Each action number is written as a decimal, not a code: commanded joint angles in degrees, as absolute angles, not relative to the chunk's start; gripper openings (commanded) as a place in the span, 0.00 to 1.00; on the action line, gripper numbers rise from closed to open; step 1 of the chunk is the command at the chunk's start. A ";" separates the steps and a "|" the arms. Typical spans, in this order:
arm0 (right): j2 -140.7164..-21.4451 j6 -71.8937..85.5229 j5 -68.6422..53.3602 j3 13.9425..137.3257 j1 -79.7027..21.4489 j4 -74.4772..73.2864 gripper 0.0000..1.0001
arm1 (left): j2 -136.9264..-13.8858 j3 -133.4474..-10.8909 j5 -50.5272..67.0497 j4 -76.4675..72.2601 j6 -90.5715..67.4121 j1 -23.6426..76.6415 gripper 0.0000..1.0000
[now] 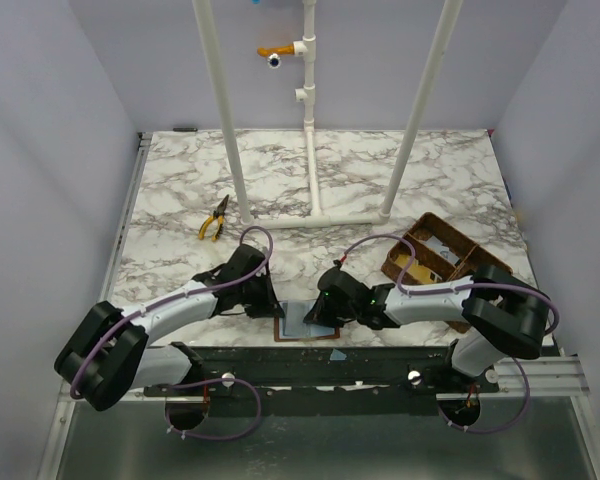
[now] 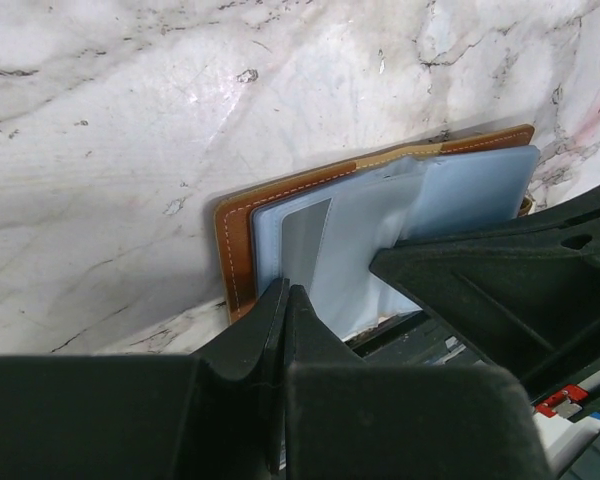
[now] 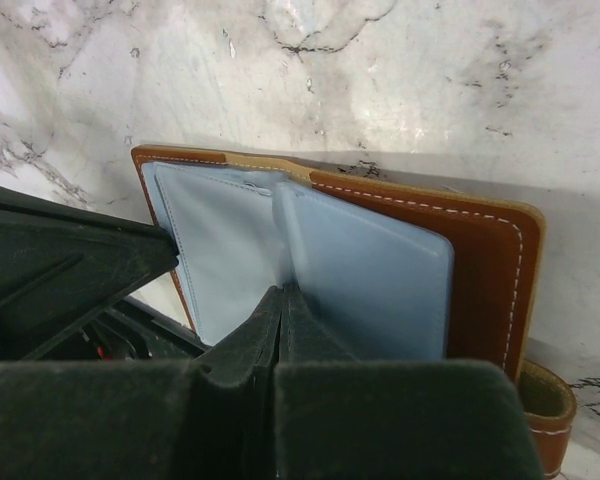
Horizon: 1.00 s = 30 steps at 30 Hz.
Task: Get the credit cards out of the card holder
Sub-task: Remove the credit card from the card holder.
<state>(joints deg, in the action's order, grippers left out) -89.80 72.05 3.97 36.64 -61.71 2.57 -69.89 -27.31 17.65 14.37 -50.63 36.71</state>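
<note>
1. Reading progress: the card holder [image 1: 305, 322] lies opened flat on the bench [image 1: 180, 180] at its near edge, inside face up, blue-grey clear pockets [image 3: 365, 270] exposed. Opening is done.
2. At least one credit card is not yet out. The left wrist view shows a pale grey card [image 2: 306, 240] sitting inside a pocket on the holder's left half.
3. The brown divided tray [image 1: 404, 243], off to the right, holds a yellowish piece and a pale piece. They may be cards already removed, but they are too small to tell.
4. Judgement: extraction is under way and not finished. How many cards remain in the pockets cannot be counted from here.
5. Left gripper [image 2: 285, 295]: clenched, fingers pressed together. The tip is at the left edge of the left half, just below the grey card. Whether a thin card or pocket edge is nipped between the fingers cannot be told.
6. Right gripper [image 3: 280, 295]: clenched as well. The tip touches the middle of the pockets close to the centre fold, where one clear leaf stands up slightly. Nothing is visibly held.
7. Layout: the holder sits between the two grippers, the left at its left half and the right at the middle. The snap tab [image 3: 550, 410] hangs off the right end, clear of both.
8. Remaining: draw the grey card clear of its pocket, check the other pockets, and set the cards aside.
</note>
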 commanded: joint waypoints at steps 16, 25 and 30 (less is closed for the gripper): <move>-92.07 71.46 2.16 30.23 -59.60 1.33 0.01 | -73.83 -32.49 14.90 15.14 -48.70 40.64 0.00; -92.33 71.13 1.93 30.61 -59.57 1.41 0.01 | -72.34 -34.43 13.99 17.66 -47.56 41.47 0.00; -91.74 70.78 1.96 31.16 -59.53 1.39 0.01 | -73.40 -34.78 15.09 17.11 -47.15 42.05 0.00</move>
<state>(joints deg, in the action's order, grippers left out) -89.34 72.99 0.38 32.99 -59.88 8.97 -73.49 -33.32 15.59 16.45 -48.45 41.28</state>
